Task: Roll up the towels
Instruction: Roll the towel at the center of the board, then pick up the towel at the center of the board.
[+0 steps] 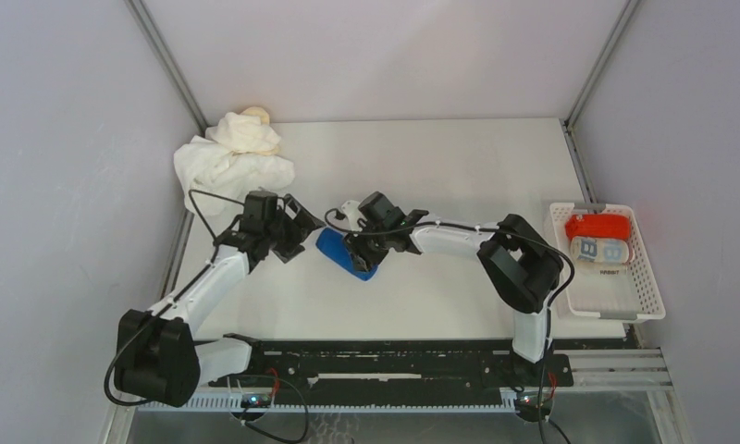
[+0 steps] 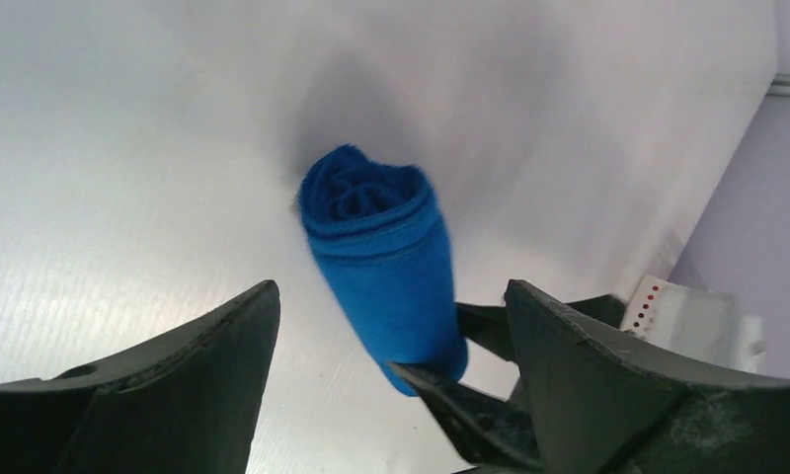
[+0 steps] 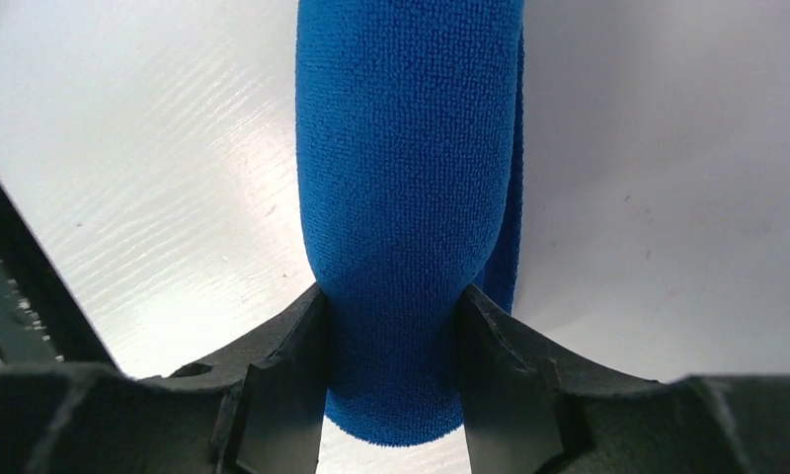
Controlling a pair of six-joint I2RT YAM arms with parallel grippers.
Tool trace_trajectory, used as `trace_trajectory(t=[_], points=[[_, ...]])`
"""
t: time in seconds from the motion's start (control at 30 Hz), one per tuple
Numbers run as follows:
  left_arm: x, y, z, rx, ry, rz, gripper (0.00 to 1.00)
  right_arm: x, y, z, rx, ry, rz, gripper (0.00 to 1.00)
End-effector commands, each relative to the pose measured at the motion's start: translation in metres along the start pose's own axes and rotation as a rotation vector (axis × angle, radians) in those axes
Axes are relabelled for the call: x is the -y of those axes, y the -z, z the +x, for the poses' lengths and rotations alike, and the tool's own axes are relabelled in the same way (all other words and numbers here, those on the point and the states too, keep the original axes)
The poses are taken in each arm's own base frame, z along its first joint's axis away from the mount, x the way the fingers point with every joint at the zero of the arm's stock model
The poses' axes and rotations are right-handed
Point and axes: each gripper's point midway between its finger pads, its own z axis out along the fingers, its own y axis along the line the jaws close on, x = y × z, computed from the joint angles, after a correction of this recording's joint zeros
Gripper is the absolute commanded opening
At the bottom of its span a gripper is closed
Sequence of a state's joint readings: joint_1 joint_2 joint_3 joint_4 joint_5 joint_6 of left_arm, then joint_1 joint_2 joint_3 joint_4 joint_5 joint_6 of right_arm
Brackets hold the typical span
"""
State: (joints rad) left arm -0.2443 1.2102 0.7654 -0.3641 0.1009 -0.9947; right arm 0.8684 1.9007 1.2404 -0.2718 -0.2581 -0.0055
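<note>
We note a rolled royal-blue terry towel [image 1: 346,255] at mid white counter [image 1: 459,166]. The right gripper [image 3: 391,360] has its jaws pinching one end. The left gripper [image 2: 389,306] sits just beside the other end, jaws spread, clear of it. Heap of white and cream towels [image 1: 232,153] in the far-left corner. White slatted plastic basket [image 1: 616,294] at the right edge holds a red roll [image 1: 599,225] and a light-blue patterned roll [image 1: 599,250].

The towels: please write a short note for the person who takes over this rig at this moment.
Right hand: shut on the blue towel roll, near the middle of the table.
Left hand: open, beside the roll, not touching it.
Done: the blue towel is rolled. The red towel and the light-blue patterned towel lie rolled in the white basket on the right.
Left: the blue roll probably goes to the basket. The white towel and the cream towel lie crumpled in the far left corner, not yet rolled.
</note>
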Motion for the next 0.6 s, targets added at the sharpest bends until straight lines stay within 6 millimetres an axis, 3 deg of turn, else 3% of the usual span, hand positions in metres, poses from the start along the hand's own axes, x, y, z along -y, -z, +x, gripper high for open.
trace_trajectory(t=[0.0,0.1,0.27,0.57], points=[[-0.017,-0.006,0.016,-0.02,0.074,0.002,0.89,-0.015,-0.001,0.025,-0.092,-0.146,-0.136,0.45],[-0.023,-0.005,0.019,-0.004,0.105,0.017,0.89,-0.012,-0.002,0.023,-0.096,-0.137,-0.114,0.45],[-0.016,-0.004,0.019,0.003,0.119,0.07,0.94,-0.017,-0.008,0.023,-0.114,-0.126,-0.124,0.45],[0.005,-0.031,0.034,-0.086,0.129,0.166,0.95,-0.023,-0.018,0.03,-0.143,-0.18,-0.195,0.46]])
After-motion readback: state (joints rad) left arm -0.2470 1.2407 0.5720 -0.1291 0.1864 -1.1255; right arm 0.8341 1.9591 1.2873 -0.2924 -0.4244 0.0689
